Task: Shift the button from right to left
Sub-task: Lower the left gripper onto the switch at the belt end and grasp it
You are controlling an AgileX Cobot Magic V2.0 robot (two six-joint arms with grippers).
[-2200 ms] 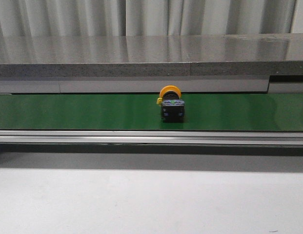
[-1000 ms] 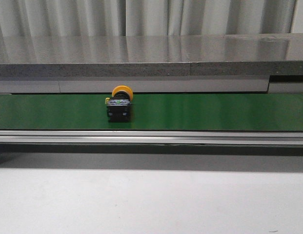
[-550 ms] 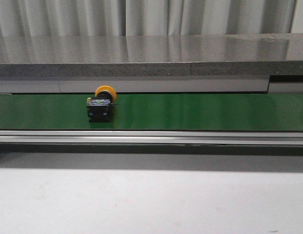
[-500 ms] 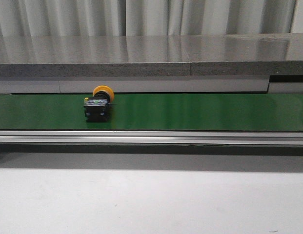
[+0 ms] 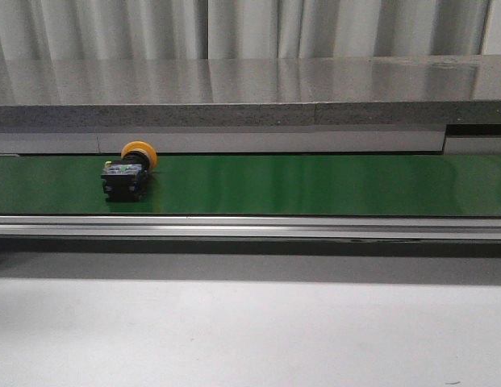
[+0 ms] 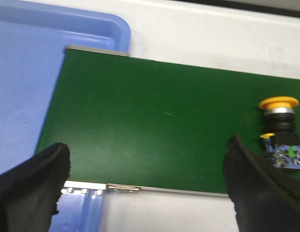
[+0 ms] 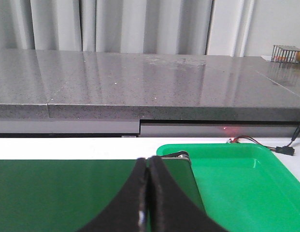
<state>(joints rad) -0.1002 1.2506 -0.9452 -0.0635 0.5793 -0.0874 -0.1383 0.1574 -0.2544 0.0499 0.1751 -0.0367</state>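
The button, with a yellow-orange cap and a black body, lies on its side on the green conveyor belt, left of the middle in the front view. In the left wrist view the button lies beside one finger. My left gripper is open and empty above the belt's end, its fingers wide apart. My right gripper is shut and empty, with its fingers pressed together over the belt's other end. Neither gripper shows in the front view.
A blue tray lies under and beside the belt's end in the left wrist view. A green tray lies at the belt's other end in the right wrist view. A grey stone counter runs behind the belt. A metal rail edges its front.
The button has travelled leftward along the belt, from right of the middle to the left part. No gripper shows in the earlier frames.
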